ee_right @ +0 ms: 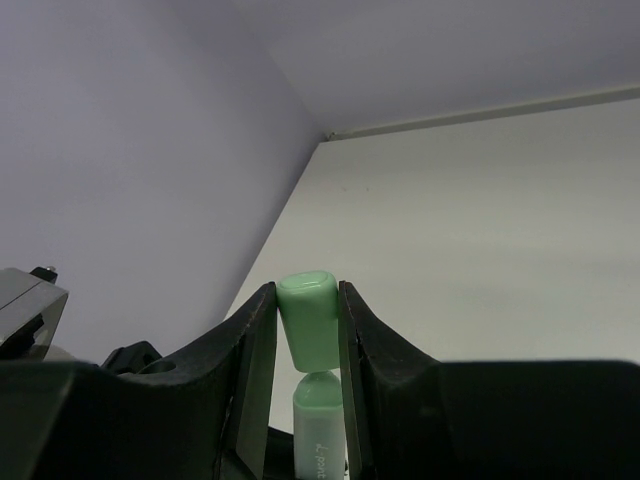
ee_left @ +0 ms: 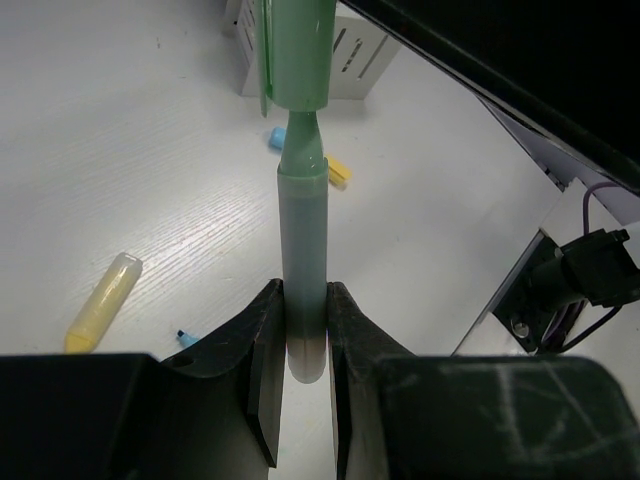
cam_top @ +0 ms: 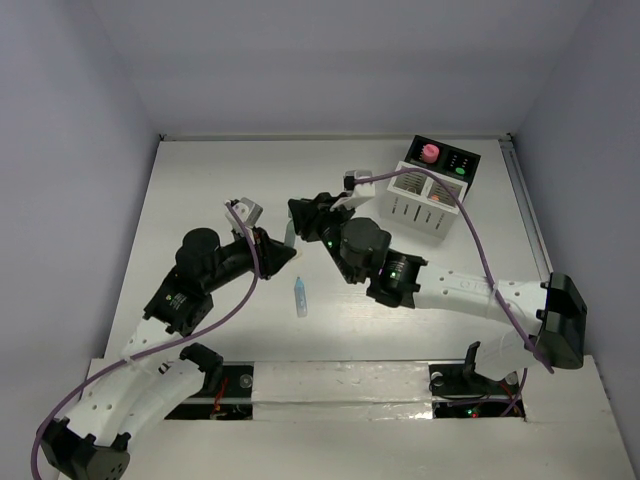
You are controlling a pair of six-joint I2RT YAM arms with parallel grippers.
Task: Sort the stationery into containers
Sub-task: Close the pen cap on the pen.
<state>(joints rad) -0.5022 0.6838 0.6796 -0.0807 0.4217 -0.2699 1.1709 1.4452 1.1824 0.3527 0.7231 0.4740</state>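
Both grippers hold one pastel green pen in mid-air above the table's middle. My left gripper (ee_left: 303,325) is shut on the rear end of the pen's barrel (ee_left: 302,230). My right gripper (ee_right: 308,325) is shut on the pen's green cap (ee_right: 308,320). The cap (ee_left: 297,50) sits a little off the barrel, with the narrow neck showing between them. In the top view the pen (cam_top: 290,236) spans left gripper (cam_top: 284,252) and right gripper (cam_top: 301,221). The white slatted box (cam_top: 425,205) joins a black box (cam_top: 452,163) holding a pink-capped bottle (cam_top: 429,152) at the back right.
A pastel blue pen (cam_top: 300,297) lies on the table before the grippers. Under the left wrist lie a yellow pen (ee_left: 103,302), a blue chunk (ee_left: 274,137), a yellow chunk (ee_left: 338,172) and a small blue piece (ee_left: 184,338). The right arm's body crosses close by.
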